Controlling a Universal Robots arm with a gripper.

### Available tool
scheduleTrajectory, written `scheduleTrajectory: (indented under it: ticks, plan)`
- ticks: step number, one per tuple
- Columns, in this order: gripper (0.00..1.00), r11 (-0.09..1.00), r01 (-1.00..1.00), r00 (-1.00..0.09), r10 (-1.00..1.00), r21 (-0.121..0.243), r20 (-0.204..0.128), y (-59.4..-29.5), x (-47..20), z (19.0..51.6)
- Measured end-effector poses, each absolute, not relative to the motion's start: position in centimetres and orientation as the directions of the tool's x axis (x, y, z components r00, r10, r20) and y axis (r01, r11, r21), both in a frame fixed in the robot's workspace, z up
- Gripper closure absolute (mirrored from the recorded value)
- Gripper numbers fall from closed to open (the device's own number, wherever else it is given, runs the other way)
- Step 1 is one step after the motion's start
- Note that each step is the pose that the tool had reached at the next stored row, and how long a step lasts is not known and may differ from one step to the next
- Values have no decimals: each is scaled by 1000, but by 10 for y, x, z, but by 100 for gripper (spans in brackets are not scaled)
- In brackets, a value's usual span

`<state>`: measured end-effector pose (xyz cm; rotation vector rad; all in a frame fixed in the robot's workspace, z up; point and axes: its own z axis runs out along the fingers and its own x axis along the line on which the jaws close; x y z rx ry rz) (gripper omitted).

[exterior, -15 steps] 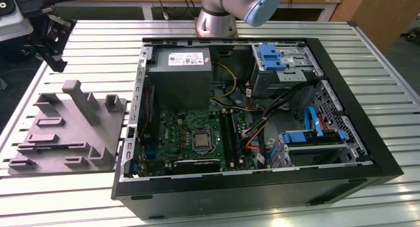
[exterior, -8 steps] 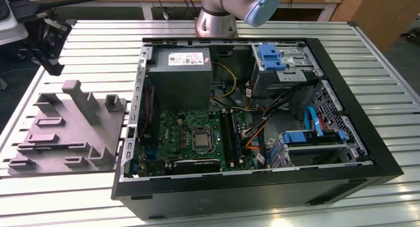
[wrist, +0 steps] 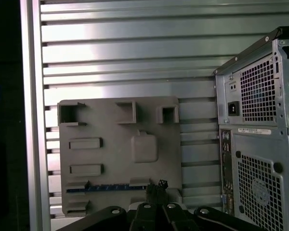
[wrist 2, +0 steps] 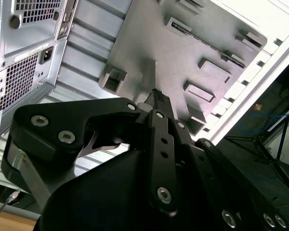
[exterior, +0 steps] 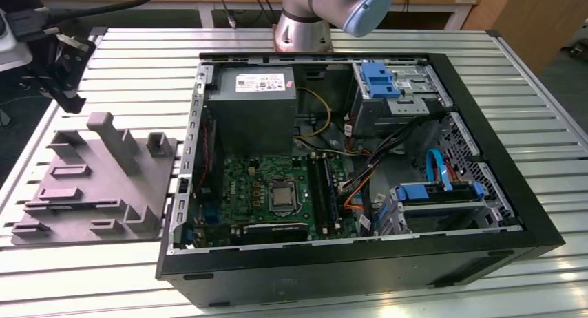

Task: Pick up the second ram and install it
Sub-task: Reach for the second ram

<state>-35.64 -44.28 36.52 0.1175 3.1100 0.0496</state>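
Observation:
The second ram (wrist: 106,188) is a thin dark blue stick lying on edge in a long slot of the grey holder block (wrist: 118,154). In the exterior view the block (exterior: 96,184) lies at the view's left of the open computer case (exterior: 368,259), and a thin dark line that may be the ram (exterior: 74,203) shows in it. My gripper (exterior: 66,98) hangs above the block's far end. In the first wrist view my gripper (wrist: 156,186) is shut with nothing in it, its tips just off one end of the ram. The second wrist view shows the same shut gripper (wrist 2: 156,98) over the block (wrist 2: 192,53).
Inside the case, the green motherboard (exterior: 261,177) carries long black memory slots (exterior: 321,187) beside the processor socket (exterior: 280,197). A power supply (exterior: 250,108) and drive cages with blue tabs (exterior: 381,80) fill the far part. The case's rear panel (wrist: 260,144) stands close beside the block.

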Motion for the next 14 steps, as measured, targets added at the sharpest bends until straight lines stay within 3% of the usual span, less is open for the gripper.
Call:
scheduleTrajectory:
  ticks: [14]
  plan:
    - [90, 997, 75, -997, 76, 32, -28, -458, -366, 357]
